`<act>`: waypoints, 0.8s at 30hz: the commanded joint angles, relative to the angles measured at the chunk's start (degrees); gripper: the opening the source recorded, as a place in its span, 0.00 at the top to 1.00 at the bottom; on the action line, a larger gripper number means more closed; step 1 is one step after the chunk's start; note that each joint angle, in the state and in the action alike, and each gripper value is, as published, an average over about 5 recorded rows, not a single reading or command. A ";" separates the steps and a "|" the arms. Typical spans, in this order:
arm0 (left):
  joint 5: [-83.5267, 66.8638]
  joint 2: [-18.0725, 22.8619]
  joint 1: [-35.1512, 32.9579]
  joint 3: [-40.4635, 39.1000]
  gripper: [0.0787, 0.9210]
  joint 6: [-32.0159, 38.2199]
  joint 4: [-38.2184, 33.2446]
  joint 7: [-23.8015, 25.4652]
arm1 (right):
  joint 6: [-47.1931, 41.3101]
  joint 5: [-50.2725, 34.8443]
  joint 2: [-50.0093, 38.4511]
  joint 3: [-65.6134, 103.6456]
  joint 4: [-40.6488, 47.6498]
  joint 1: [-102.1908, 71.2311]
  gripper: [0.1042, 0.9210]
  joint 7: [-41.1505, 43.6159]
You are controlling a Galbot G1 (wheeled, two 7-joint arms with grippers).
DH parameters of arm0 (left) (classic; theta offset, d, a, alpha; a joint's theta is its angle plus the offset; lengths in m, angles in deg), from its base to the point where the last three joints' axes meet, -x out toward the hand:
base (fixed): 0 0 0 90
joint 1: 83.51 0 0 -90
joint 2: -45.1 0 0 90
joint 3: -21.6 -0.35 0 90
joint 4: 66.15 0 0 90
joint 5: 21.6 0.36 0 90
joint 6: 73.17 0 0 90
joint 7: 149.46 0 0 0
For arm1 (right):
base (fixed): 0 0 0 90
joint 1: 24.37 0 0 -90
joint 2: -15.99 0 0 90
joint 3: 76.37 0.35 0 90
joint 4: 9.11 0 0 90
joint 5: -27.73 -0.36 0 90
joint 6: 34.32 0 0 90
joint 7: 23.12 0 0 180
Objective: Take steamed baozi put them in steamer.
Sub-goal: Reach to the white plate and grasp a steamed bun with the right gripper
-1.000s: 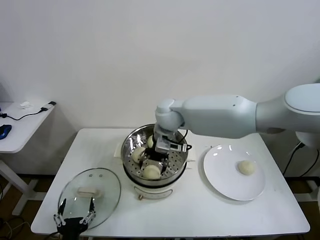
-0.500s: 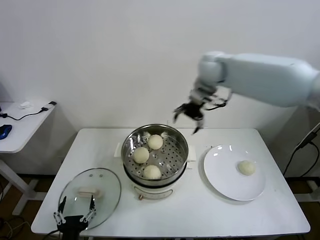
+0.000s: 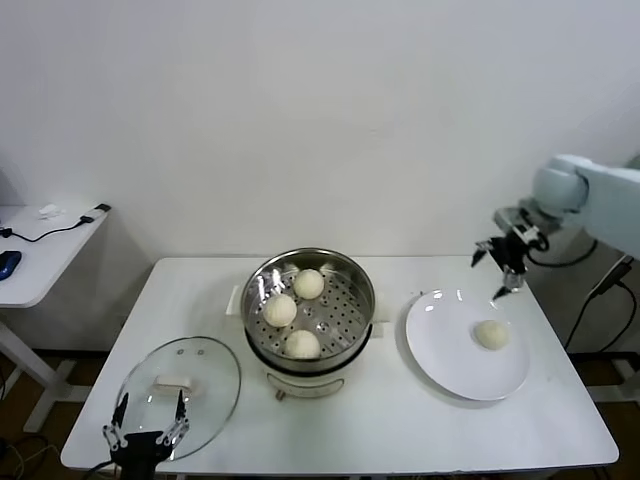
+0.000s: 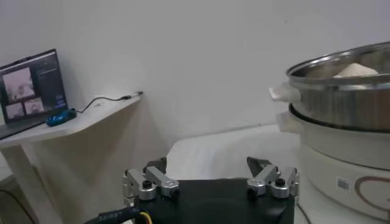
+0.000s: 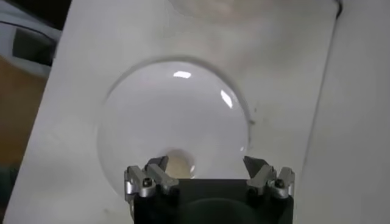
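in the head view, 3 steamed baozi (image 3: 308, 284) were seen inside the steamer (image 3: 260, 290) at the table's (image 3: 400, 425) middle, and 1 lay on the white plate (image 3: 440, 350) to the right. the right gripper (image 3: 498, 262) was held above the plate's far edge, released and empty. the left gripper (image 3: 146, 428) was parked at the near left edge, just before the glass lid (image 3: 215, 375).

in the left wrist view, the left gripper (image 4: 210, 176) was spread wide, nothing held, the steamer (image 4: 341, 103) to one side.

in the right wrist view, the right gripper (image 5: 208, 172) was spread over the plate (image 5: 177, 109), with the bun (image 5: 178, 162) partly hidden.

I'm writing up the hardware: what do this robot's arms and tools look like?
The right arm has a smooth white shell with a grey joint. The right tool and left tool are black, with silver fingers on black pivot screws and dark tips. A black cable trails from the right wrist.
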State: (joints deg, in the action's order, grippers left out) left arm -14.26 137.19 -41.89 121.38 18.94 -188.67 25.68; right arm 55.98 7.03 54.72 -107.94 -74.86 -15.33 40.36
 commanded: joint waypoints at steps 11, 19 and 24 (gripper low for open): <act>0.41 0.18 0.00 0.18 0.12 -0.06 0.96 -0.07 | -10.61 10.04 -3.14 19.97 8.38 -27.05 0.12 -7.29; 0.59 0.01 -0.02 -0.04 0.12 -0.04 1.26 -0.12 | -11.20 10.19 0.12 23.00 11.65 -29.34 0.12 -8.96; 0.59 0.03 -0.08 -0.03 0.12 0.00 1.27 -0.15 | -11.33 9.96 1.80 23.29 12.24 -29.39 0.12 -9.07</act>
State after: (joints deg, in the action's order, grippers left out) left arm -13.71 137.30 -41.91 121.36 18.92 -187.40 25.54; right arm 45.81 15.89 54.99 -88.35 -64.96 -40.74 32.54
